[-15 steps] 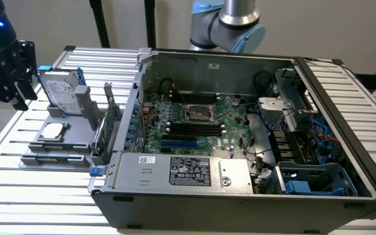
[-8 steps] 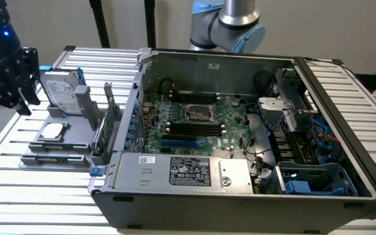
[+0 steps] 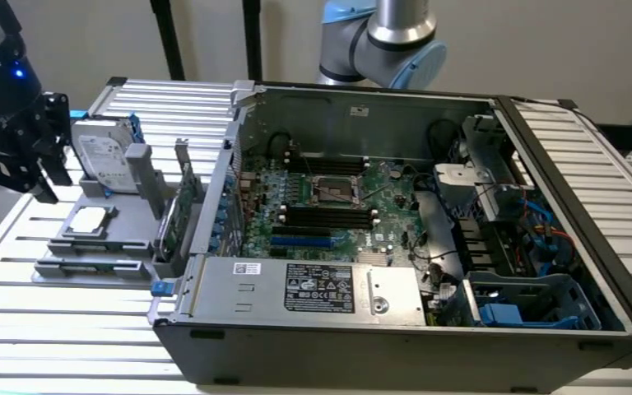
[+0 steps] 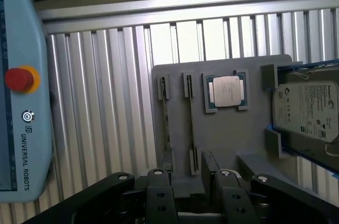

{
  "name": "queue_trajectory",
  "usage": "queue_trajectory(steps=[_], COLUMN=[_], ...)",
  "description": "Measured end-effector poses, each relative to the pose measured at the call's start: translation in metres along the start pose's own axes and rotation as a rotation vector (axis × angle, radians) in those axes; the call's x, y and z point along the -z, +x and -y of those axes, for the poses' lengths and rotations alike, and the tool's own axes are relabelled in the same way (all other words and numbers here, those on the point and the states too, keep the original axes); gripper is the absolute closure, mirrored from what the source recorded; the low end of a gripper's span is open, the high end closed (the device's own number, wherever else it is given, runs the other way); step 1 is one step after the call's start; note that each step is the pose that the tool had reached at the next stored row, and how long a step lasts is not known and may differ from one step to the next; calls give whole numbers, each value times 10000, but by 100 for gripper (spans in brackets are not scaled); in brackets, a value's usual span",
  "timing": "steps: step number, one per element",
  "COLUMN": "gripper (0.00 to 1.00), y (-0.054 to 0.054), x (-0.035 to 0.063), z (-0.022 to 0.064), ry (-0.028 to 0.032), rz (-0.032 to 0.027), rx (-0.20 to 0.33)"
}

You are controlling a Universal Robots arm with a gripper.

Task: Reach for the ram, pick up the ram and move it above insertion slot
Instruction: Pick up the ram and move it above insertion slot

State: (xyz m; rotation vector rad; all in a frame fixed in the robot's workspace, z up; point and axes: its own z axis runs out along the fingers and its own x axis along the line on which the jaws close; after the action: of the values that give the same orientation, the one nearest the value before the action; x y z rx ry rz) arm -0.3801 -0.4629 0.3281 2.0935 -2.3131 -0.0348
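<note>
In the exterior view, the gripper (image 3: 22,164) hangs at the exterior view's left, just beside the grey tray (image 3: 118,247) that stands next to the open computer case (image 3: 426,329).

In the wrist view, the gripper (image 4: 190,184) is partly open and holds nothing. The ram (image 4: 190,123) stands on edge in a tray slot, just beside the processor chip (image 4: 225,90). Its long axis runs straight away from the gripper, about in line with the gap between the fingers. The ram is near the gripper but not touched, so the reach looks unfinished.
</note>
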Motion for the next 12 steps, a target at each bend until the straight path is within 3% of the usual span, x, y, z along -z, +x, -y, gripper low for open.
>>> queue_trajectory(steps=[12], gripper=[64], y=[40], x=[-218], z=[11], ry=[0], rz=[-2], rx=[79])
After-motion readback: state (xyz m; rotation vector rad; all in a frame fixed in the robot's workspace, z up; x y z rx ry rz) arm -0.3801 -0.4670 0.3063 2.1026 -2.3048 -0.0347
